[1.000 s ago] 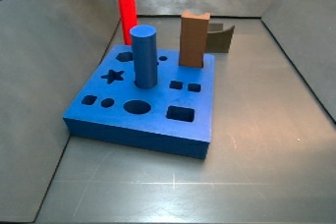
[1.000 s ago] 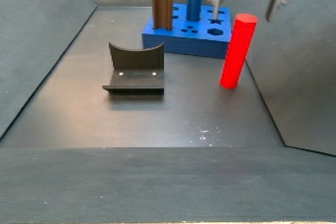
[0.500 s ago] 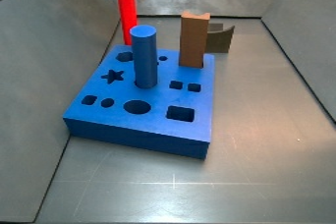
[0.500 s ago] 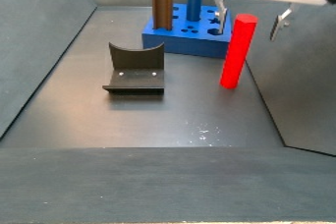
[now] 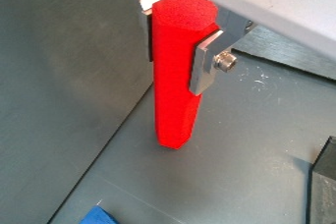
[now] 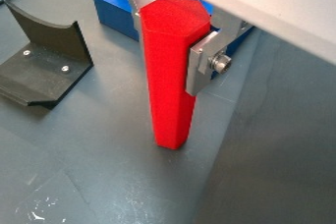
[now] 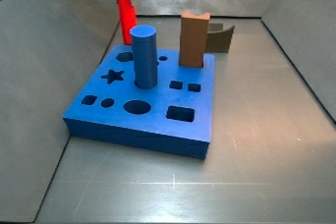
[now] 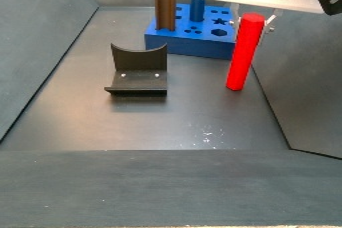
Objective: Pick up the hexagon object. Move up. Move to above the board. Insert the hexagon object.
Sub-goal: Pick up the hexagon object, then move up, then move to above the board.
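The hexagon object (image 7: 126, 14) is a tall red peg standing upright on the floor behind the board (image 7: 121, 120), near the left wall. In a side view (image 8: 242, 52) it stands to the right of the board (image 8: 211, 44). My gripper (image 5: 178, 27) is at the peg's top, with a silver finger (image 5: 209, 59) pressed flat against each side. It shows the same way in a wrist view (image 6: 171, 27), around the peg (image 6: 168, 90). The peg's foot still rests on the floor.
A blue cylinder (image 7: 143, 57) and a brown block (image 7: 195, 39) stand in the board. The fixture (image 8: 136, 70) stands on the floor beside the board and shows in a wrist view (image 6: 39, 56). Sloping grey walls ring the floor.
My gripper has come down from above onto the top of the red peg, and its fingers have drawn in against the peg's sides. The peg has not moved.
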You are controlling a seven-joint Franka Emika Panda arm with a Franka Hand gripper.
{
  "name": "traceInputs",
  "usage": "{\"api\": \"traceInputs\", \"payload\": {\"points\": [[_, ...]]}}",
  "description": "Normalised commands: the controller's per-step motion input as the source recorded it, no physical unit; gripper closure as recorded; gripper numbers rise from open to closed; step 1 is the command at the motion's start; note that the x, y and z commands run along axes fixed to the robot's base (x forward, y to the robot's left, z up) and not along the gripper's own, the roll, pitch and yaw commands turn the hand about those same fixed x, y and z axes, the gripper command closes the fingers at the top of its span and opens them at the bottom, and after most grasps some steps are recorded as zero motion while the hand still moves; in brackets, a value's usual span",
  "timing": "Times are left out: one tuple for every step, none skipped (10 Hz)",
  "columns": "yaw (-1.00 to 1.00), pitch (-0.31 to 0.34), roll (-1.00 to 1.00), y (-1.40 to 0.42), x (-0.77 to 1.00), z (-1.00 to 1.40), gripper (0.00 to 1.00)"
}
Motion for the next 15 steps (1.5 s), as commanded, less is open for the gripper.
{"api": "traceInputs", "payload": {"points": [[0.0, 0.0, 0.0, 0.0, 0.0, 0.0, 1.0], [0.0, 0.0, 0.0, 0.0, 0.0, 0.0, 1.0], [0.0, 0.0, 0.0, 0.0, 0.0, 0.0, 1.0], [0.0, 0.0, 0.0, 0.0, 0.0, 0.0, 1.0], [0.0, 0.0, 0.0, 0.0, 0.0, 0.0, 1.0], [0.0, 0.0, 0.0, 0.0, 0.0, 0.0, 1.0], [0.0, 0.0, 0.0, 0.0, 0.0, 0.0, 1.0], [0.0, 0.0, 0.0, 0.0, 0.0, 0.83, 1.0], [0.02, 0.02, 0.0, -0.08, -0.07, 0.79, 1.0], [0.03, 0.013, 0.0, -0.08, -0.08, 0.73, 1.0], [0.03, 0.01, -0.01, -0.05, -0.06, 0.63, 1.0], [0.03, 0.014, -0.02, -0.04, -0.04, 0.49, 1.0], [0.03, 0.018, -0.03, -0.03, -0.03, 0.36, 1.0], [0.02, 0.029, -0.04, -0.02, -0.01, 0.2, 1.0], [-0.22, -0.138, 0.23, 0.11, -0.2, 1.0, 1.0]]}}
